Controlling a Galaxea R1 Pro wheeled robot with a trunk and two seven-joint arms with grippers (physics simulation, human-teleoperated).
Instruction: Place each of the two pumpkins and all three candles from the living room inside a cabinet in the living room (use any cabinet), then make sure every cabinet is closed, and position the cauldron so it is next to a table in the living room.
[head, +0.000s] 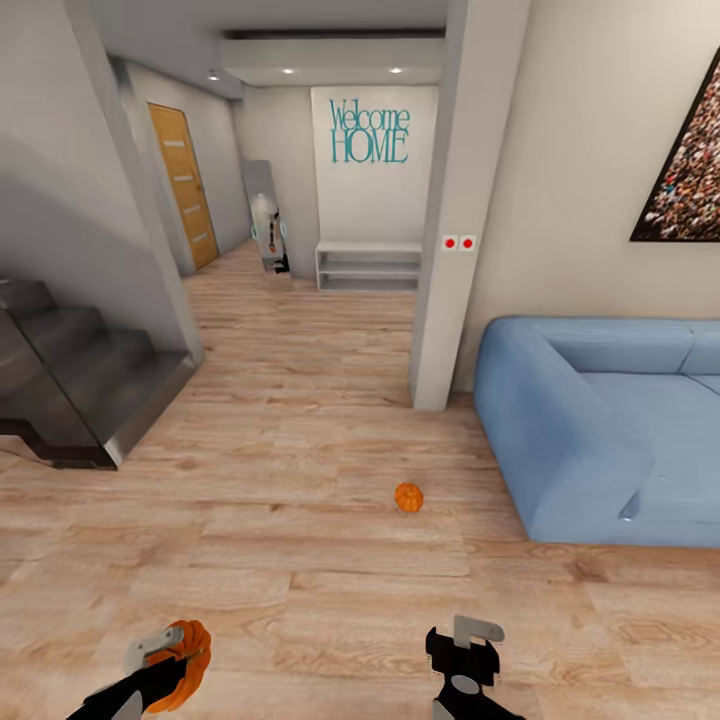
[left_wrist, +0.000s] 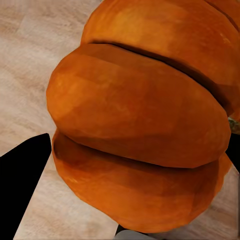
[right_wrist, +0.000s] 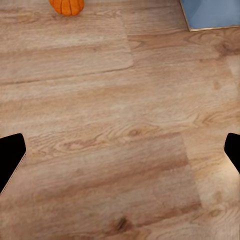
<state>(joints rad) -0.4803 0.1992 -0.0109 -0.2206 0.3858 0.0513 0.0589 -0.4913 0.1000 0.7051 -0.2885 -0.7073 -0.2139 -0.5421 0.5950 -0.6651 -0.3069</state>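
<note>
One bright-orange ribbed pumpkin is held in my left gripper at the bottom left of the head view; up close in the left wrist view this pumpkin sits between the dark fingers. A second pumpkin lies on the wooden floor ahead, left of the sofa, and shows as a pumpkin at the frame edge in the right wrist view. My right gripper hangs open over bare floor, well short of it. Candles, cabinet, cauldron and table are out of view.
A blue sofa fills the right side. A white pillar stands beside it. Dark stairs rise at the left. Down the hallway are a low white shelf and a wooden door.
</note>
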